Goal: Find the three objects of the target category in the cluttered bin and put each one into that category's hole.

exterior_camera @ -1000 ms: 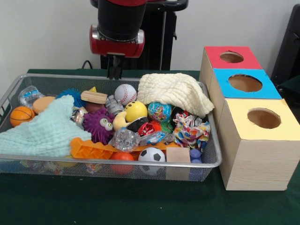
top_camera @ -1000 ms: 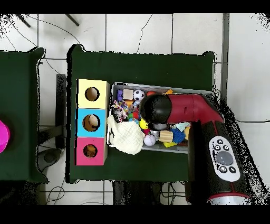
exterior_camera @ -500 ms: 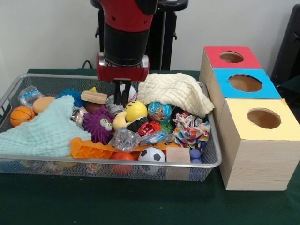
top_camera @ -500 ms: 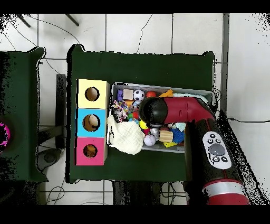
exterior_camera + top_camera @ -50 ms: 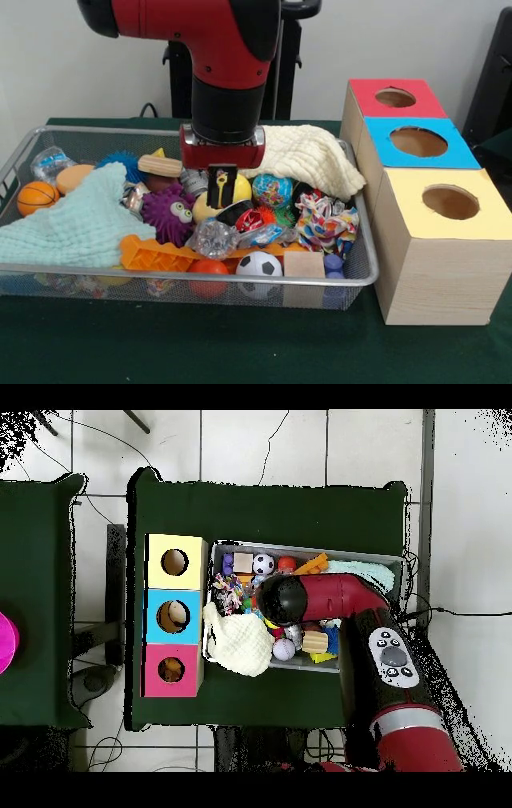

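Note:
A wire bin (image 5: 240, 280) holds a jumble of toys. Among them are a yellow ball (image 5: 238, 186), a globe-printed ball (image 5: 272, 190), a soccer ball (image 5: 259, 265), an orange basketball (image 5: 36, 197) and, in the overhead view, a baseball (image 5: 284, 649). My gripper (image 5: 222, 188) hangs low in the bin's middle, right at the yellow ball and in front of it. In the overhead view the red arm (image 5: 330, 596) covers the gripper. Beside the bin stand three boxes with round holes in their tops: red (image 5: 364, 92), blue (image 5: 380, 132) and yellow (image 5: 408, 188).
A cream cloth (image 5: 300, 156) drapes over the bin's back corner near the boxes. A mint cloth (image 5: 76, 220) lies at the opposite end. A purple spiky toy (image 5: 168, 212), an orange plastic piece (image 5: 152, 256) and a wooden block (image 5: 304, 264) crowd the front.
The arm has shifted slightly towards the boxes and come down. The gripper moved from higher up over the bin's middle to the yellow ball, and now hides the baseball in the front view.

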Robot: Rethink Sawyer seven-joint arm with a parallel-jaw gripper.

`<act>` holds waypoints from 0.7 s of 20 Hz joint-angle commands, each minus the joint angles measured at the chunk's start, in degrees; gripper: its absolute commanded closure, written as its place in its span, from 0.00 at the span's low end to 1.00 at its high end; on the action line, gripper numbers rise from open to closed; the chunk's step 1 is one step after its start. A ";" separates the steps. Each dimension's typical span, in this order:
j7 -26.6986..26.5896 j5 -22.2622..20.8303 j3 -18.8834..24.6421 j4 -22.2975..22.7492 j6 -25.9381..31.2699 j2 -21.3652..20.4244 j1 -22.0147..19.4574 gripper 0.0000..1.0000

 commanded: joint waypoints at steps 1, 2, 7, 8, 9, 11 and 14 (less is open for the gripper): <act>6.59 -1.02 -1.53 1.74 -2.88 3.30 0.74 0.00; 6.52 -1.16 -1.69 1.68 -2.82 3.32 0.82 0.00; 3.98 -1.63 -3.57 0.37 2.77 2.80 2.34 0.00; 3.75 -1.50 -3.72 0.54 3.04 2.53 2.42 0.00; 3.60 -1.45 -3.91 0.51 3.14 2.54 2.56 0.00; 3.46 -1.39 -4.27 0.39 2.99 2.77 2.75 0.00; 2.91 -1.11 -4.54 -0.40 3.53 3.03 2.98 0.00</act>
